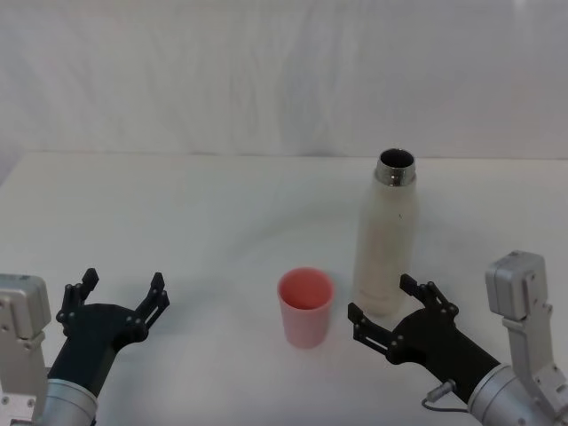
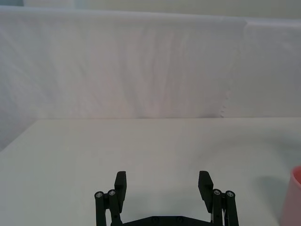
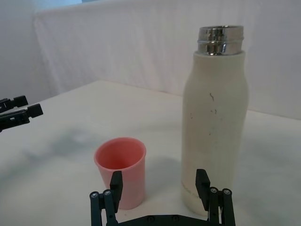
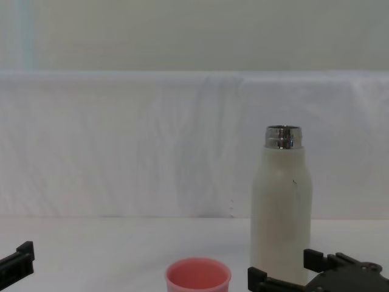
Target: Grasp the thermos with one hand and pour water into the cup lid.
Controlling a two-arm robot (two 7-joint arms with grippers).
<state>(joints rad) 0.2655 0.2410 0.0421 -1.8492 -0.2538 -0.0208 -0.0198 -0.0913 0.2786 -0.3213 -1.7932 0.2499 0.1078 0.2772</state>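
The cream-white thermos (image 1: 383, 240) stands upright and uncapped right of the table's centre, its steel neck (image 3: 220, 39) open at the top; it also rises in the chest view (image 4: 281, 213). The pink cup lid (image 1: 306, 306) sits upright just to its left, seen too in the right wrist view (image 3: 121, 170) and the chest view (image 4: 198, 275). My right gripper (image 1: 390, 309) is open just in front of the thermos base, its fingers (image 3: 202, 182) apart and touching nothing. At the near left my left gripper (image 1: 120, 293) rests open and empty, far from both objects.
A white cloth covers the table (image 1: 177, 222) and hangs as a backdrop behind it. The cup lid's edge (image 2: 295, 195) shows at the margin of the left wrist view. The left gripper's fingertips (image 3: 19, 113) appear far off in the right wrist view.
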